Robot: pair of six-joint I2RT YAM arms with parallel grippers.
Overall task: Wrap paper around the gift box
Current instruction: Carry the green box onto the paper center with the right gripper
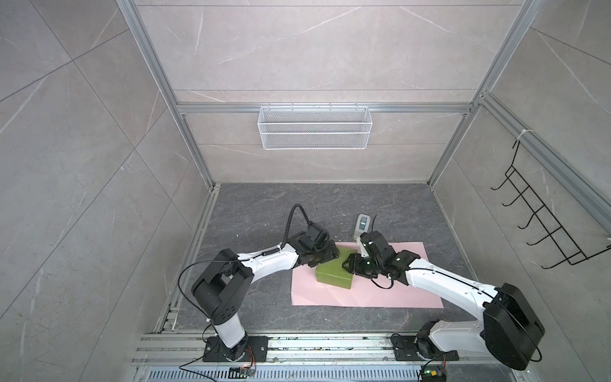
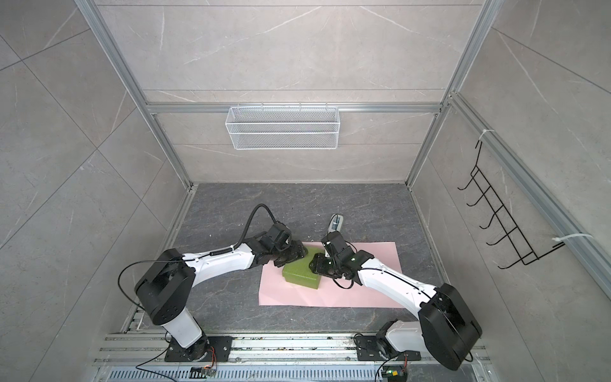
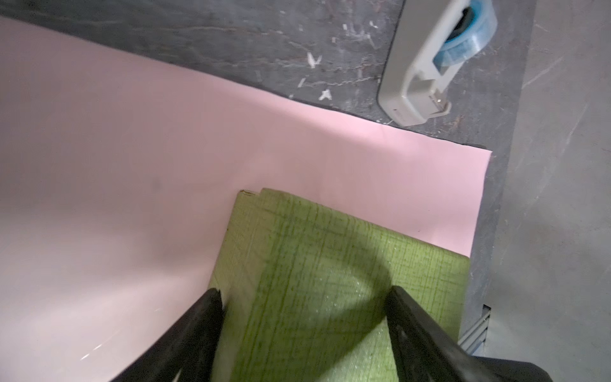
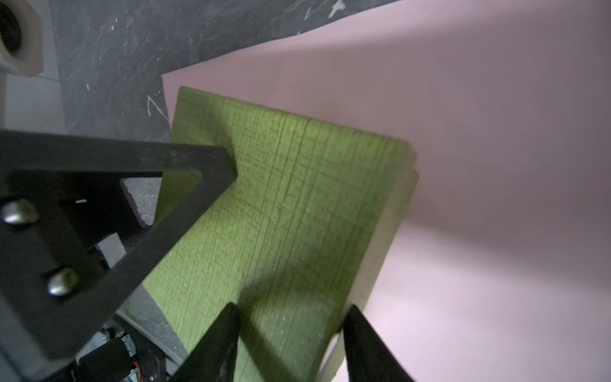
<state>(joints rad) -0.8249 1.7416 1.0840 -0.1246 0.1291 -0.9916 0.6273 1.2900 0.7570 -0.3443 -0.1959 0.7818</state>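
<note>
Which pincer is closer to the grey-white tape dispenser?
Right. The right pincer is at the olive-green ribbed box's right side, close to the grey-white tape dispenser; the left pincer is at the box's left side, farther away.

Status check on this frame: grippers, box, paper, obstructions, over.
Left gripper open over gift box corner. Right gripper astride opposite edge, grip unclear. Box on paper, sheet flat, unfolded. Tape dispenser beyond far edge, not blocking.

1. Flat olive-green ribbed gift box (image 3: 330, 281): cropped in both wrist views.
2. Grey-white plastic tape dispenser (image 3: 426, 66): one end cut off.
3. Pale pink paper sheet (image 1: 330, 297): partly under white right arm (image 1: 443, 281).
</note>
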